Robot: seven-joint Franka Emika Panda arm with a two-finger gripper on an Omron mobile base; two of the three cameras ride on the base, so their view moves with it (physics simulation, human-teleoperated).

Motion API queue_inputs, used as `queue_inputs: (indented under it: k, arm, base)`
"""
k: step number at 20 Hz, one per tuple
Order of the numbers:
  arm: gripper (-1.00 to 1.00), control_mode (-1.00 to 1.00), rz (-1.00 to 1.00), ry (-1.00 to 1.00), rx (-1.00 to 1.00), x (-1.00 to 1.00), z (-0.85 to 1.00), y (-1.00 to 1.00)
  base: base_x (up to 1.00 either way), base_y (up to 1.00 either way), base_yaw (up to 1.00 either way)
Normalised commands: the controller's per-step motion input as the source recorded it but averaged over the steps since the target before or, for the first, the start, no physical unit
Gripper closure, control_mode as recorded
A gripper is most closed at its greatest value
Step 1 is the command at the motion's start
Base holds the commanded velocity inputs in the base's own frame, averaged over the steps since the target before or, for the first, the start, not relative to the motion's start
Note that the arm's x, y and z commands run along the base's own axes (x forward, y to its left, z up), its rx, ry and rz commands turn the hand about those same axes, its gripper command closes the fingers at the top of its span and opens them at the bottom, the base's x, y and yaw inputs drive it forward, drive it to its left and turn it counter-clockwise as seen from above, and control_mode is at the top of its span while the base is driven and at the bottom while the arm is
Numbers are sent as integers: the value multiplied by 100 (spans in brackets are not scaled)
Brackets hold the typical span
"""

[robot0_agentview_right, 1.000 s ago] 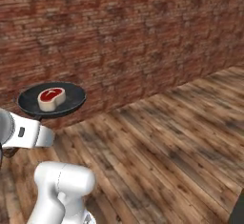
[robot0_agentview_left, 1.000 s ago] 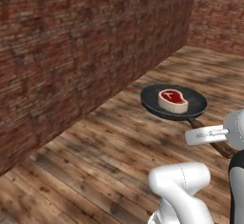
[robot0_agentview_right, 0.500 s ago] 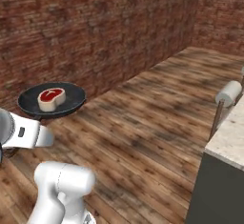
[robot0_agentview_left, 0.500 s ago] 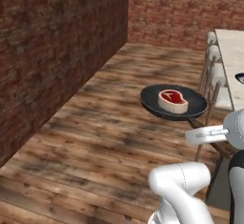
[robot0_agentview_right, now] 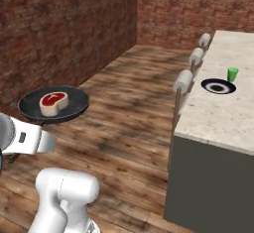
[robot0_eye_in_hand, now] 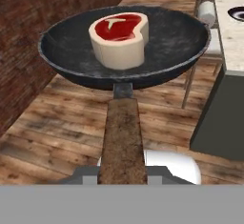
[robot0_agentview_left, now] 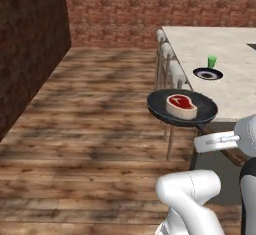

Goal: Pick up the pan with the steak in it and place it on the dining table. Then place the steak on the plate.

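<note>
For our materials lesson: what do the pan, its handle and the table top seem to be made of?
Pan: dark matte metal, perhaps cast iron, with a faintly mottled surface.
Handle: brown and rough-grained, likely wood.
Table top: beige and finely speckled, looks like polished stone.

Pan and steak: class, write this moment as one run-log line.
gripper: shut on pan handle | pan: carried above floor | steak: in pan | plate: on dining table
</note>
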Motion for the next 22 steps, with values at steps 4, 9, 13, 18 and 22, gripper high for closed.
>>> queue_inputs:
  k: [4,9,13,18,22]
  arm:
    - [100,100,0,0,0,0,0,0]
    - [100,100,0,0,0,0,0,0]
    - [100,100,0,0,0,0,0,0]
    - [100,100,0,0,0,0,0,0]
    - [100,100,0,0,0,0,0,0]
  base:
    - [0,-6,-44]
    - [0,-2,-3]
    - [0,41,-6]
    - [-2,89,-13]
    - [27,79,-12]
